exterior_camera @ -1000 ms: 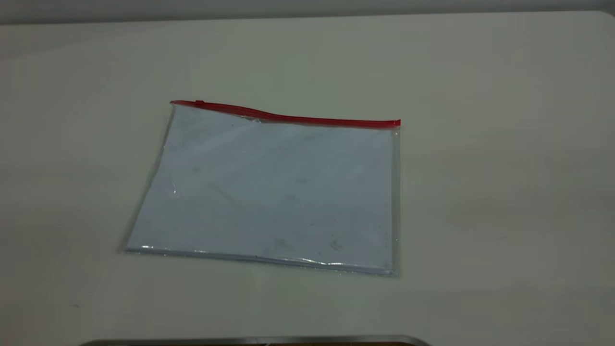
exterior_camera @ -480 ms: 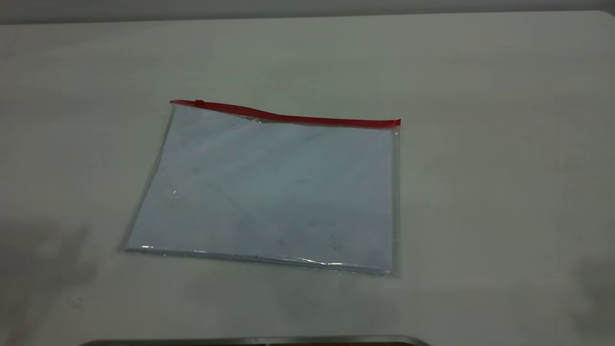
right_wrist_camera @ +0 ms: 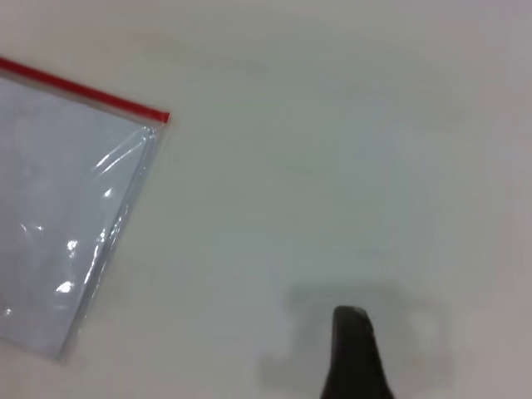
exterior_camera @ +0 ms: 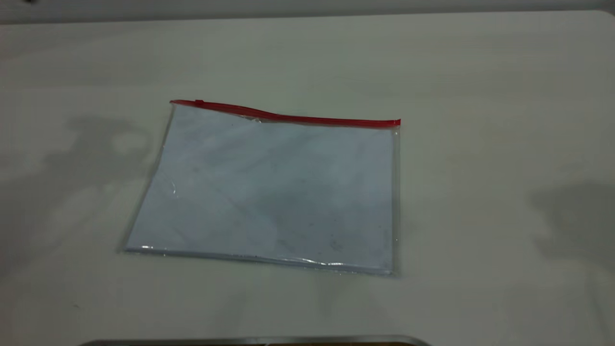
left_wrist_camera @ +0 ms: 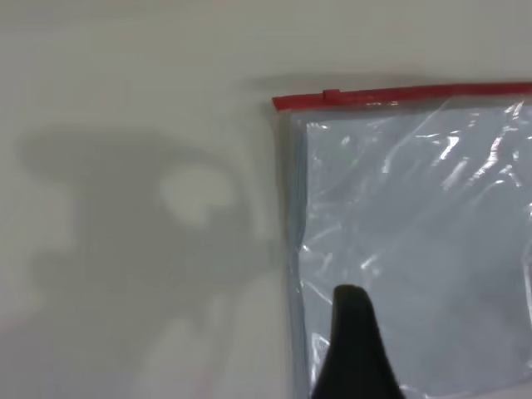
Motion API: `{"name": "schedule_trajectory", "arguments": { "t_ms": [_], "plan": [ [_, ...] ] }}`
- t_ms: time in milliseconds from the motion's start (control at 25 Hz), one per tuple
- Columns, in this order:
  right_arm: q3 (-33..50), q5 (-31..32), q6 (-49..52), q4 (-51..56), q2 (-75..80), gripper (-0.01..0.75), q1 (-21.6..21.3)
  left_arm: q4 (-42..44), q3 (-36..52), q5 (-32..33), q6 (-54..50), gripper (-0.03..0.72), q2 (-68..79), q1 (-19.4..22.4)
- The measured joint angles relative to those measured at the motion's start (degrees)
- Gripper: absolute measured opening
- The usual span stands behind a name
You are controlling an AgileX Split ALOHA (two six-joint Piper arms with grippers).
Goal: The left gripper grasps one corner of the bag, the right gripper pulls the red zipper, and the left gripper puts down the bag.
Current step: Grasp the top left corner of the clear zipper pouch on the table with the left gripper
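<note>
The bag (exterior_camera: 278, 192) lies flat on the pale table, a clear pouch with a smudged white sheet inside. The red zipper (exterior_camera: 288, 117) runs along its far edge, and the small slider tab (exterior_camera: 199, 102) sits near the left corner of the bag (exterior_camera: 174, 105). Neither gripper appears in the exterior view; only their shadows fall on the table. In the left wrist view, my left gripper (left_wrist_camera: 353, 345) hovers above the bag (left_wrist_camera: 416, 249), short of the zipper (left_wrist_camera: 416, 94) and slider tab (left_wrist_camera: 331, 95). My right gripper (right_wrist_camera: 353, 349) hangs over bare table, well clear of the bag (right_wrist_camera: 58, 224) and the zipper's end (right_wrist_camera: 162, 116).
A dark metal-edged object (exterior_camera: 254, 340) lies along the table's near edge. The table's far edge (exterior_camera: 307, 17) runs along the top. Bare table surface (exterior_camera: 504, 144) surrounds the bag on all sides.
The arm shadows at the left and right have moved farther up the table and grown larger. The bag has not moved.
</note>
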Motion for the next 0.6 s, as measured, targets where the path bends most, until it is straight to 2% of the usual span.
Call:
{"name": "schedule_trajectory", "arguments": {
  "t_ms": [160, 600],
  "plan": [
    [-1.54, -0.79, -4.33, 3.91, 6.17, 0.561, 0.0, -0.5, -5.95, 0.59, 1.53, 0.59, 9.04, 0.0],
    [-3.34, -3.62, -19.13, 17.47, 18.88, 0.561, 0.0, -0.5, -12.62, 0.63, 4.93, 0.59, 22.82, 0.08]
  ]
}}
